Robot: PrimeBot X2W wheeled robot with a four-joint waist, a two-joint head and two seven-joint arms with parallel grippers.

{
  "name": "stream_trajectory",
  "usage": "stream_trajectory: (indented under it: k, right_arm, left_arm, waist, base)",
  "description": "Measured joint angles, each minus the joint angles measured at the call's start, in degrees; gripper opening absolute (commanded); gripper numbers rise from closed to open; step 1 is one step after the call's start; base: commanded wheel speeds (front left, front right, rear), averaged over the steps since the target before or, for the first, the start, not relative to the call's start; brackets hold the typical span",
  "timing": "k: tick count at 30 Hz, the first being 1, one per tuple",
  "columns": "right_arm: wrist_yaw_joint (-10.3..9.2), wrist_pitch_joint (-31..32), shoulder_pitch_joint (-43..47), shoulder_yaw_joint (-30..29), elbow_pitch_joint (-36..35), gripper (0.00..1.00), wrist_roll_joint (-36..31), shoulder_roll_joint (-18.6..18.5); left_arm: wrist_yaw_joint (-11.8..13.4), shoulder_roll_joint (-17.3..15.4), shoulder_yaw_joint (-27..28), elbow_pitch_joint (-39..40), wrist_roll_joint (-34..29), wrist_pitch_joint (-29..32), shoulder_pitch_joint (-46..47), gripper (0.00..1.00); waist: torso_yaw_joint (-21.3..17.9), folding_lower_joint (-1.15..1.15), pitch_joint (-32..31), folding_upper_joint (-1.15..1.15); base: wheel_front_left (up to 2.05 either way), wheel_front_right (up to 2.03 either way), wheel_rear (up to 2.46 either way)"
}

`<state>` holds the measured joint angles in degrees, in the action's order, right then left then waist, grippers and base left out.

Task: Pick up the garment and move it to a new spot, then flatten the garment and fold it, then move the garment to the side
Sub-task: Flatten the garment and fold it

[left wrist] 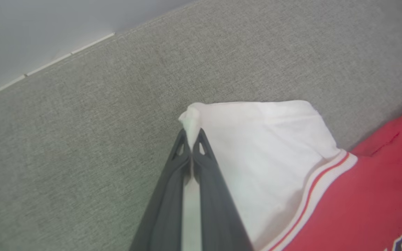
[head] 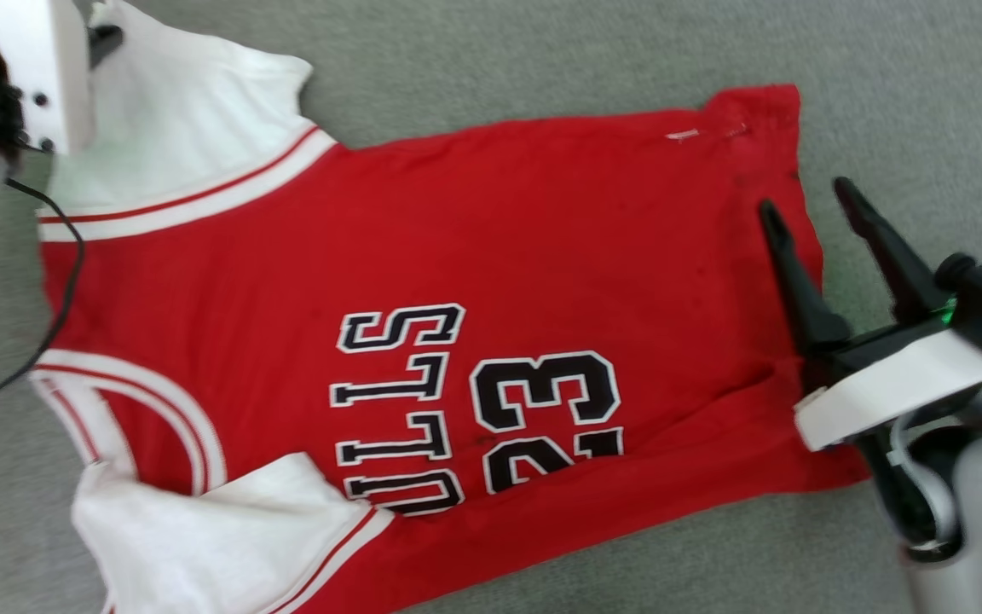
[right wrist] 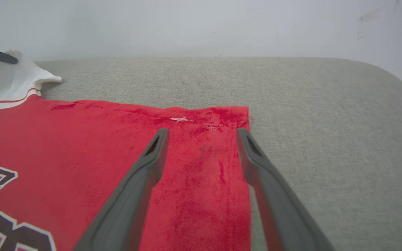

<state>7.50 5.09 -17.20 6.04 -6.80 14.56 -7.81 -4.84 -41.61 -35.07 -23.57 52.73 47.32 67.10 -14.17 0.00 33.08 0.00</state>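
The garment (head: 457,256) lies spread out face up on a grey cloth surface, collar toward the left and hem toward the right. It is red with black "BULLS" lettering. My left gripper (left wrist: 191,134) is shut on the corner of the far white sleeve (left wrist: 274,150), pinching its edge. Over the far hem corner (right wrist: 222,122), my right gripper (head: 806,205) hangs open. One finger is above the red cloth and the other is at the hem's edge (right wrist: 202,134), with nothing held. The near white sleeve (head: 218,537) is folded in over the chest.
The grey cloth surface (head: 542,60) stretches beyond the garment on all sides. A pale wall (right wrist: 201,24) rises behind its far edge. A black cable (head: 65,281) hangs from my left forearm (head: 48,68) across the garment's shoulder.
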Motion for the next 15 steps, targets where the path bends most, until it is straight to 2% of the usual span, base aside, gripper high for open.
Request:
stream_trajectory:
  k: [3, 5, 9, 13, 15]
  right_arm:
    - [0.0, 6.45, -0.13, -2.27, -0.31, 1.0, 0.81, -2.02]
    - [0.0, 11.93, -0.88, -3.97, -0.26, 1.0, 4.23, -3.04]
    - [-0.01, 23.94, -4.04, -5.33, 0.76, 1.0, 4.99, -10.42]
    - [0.0, 36.33, -8.39, -4.3, 3.08, 1.0, 8.29, -14.51]
    - [0.0, 40.62, -10.84, -3.47, 4.28, 1.0, 8.89, -16.96]
  left_arm:
    - [-1.24, 0.8, -0.88, 1.32, 0.48, -1.82, -1.45, 0.0]
    - [-1.74, 1.13, -1.43, 2.97, 0.9, -3.07, -2.4, 0.0]
    - [-2.19, 1.42, -2.56, 6.79, 2.45, -4.23, -4.94, 0.0]
    - [-2.41, 0.25, -3.83, 13.07, 2.58, -6.23, -6.75, 0.0]
    - [-2.49, -0.32, -4.35, 16.55, 2.96, -7.02, -7.76, 0.0]
  waist:
    - [1.77, 0.0, -1.98, 0.0]
    - [3.23, 0.0, -3.14, 0.0]
    - [6.31, 0.0, -5.11, 0.0]
    - [9.19, -0.01, -6.54, 0.0]
    - [10.52, -0.01, -6.92, 0.0]
  base:
    - [0.0, 0.0, 0.0]
    - [0.0, 0.0, 0.0]
    - [0.0, 0.0, 0.0]
    - [0.0, 0.0, 0.0]
    - [0.0, 0.0, 0.0]
